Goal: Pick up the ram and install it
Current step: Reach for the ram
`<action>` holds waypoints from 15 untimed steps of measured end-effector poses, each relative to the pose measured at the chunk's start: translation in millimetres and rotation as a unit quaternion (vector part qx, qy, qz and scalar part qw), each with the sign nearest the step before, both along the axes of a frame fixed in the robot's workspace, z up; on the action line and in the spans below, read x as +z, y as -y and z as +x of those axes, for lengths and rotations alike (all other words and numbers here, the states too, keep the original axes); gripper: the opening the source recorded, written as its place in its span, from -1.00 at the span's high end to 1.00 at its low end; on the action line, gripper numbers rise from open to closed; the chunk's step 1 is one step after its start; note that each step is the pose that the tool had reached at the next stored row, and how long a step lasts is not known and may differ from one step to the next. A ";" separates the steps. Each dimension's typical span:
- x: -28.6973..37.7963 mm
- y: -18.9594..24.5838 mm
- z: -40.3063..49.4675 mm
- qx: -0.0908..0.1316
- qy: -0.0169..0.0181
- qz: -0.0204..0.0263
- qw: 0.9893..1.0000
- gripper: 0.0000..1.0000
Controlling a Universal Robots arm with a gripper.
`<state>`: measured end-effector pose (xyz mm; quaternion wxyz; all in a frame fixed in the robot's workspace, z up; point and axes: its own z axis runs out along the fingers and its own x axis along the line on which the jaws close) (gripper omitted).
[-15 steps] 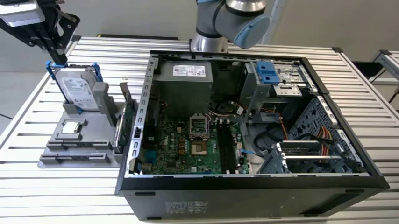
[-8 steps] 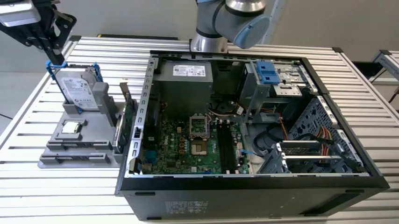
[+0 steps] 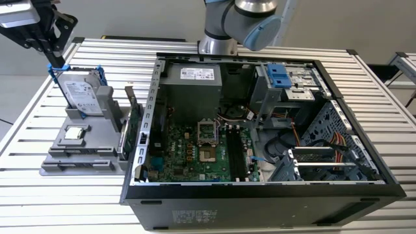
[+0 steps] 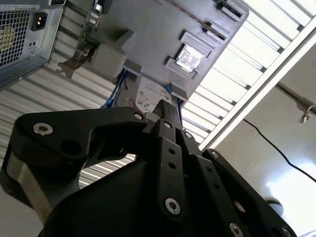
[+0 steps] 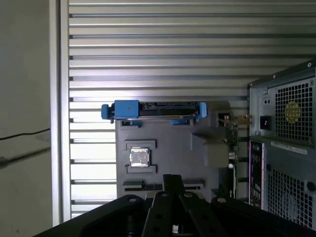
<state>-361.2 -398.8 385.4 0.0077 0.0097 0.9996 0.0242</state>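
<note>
The gripper hung at the exterior view's far left, its body cut off by the frame's edge; its fingers were clenched together, and whether anything thin was pinched between them I could not tell; the tips stood just above the drive, which stood upright at the far end of the holder. Where the ram lay I could not tell; the holder's near steps showed two dark slits in the exterior view, too thin to read as stick or bare slot; in the first wrist view the slit nearest the camera ran partly behind the gripper; the long black slots on the board were as hard to read. The chip sat in the holder's middle, plain in both wrist views; the card stood on edge between the holder and the case, close to the case wall. The arm was cut off at the top edge, behind the case. Bare slatted table lay open before the holder and to the exterior view's left of it; the table's edge ran near the drive, with a cable on the floor beyond.
</note>
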 end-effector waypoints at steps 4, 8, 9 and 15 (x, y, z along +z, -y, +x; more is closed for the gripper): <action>0.0 0.0 0.0 0.002 0.000 0.000 1.000 1.00; 0.0 0.0 0.0 0.004 0.000 0.000 1.000 1.00; 0.0 0.0 0.0 0.004 0.000 0.000 1.000 1.00; 0.0 0.0 0.0 0.007 0.000 0.000 1.000 1.00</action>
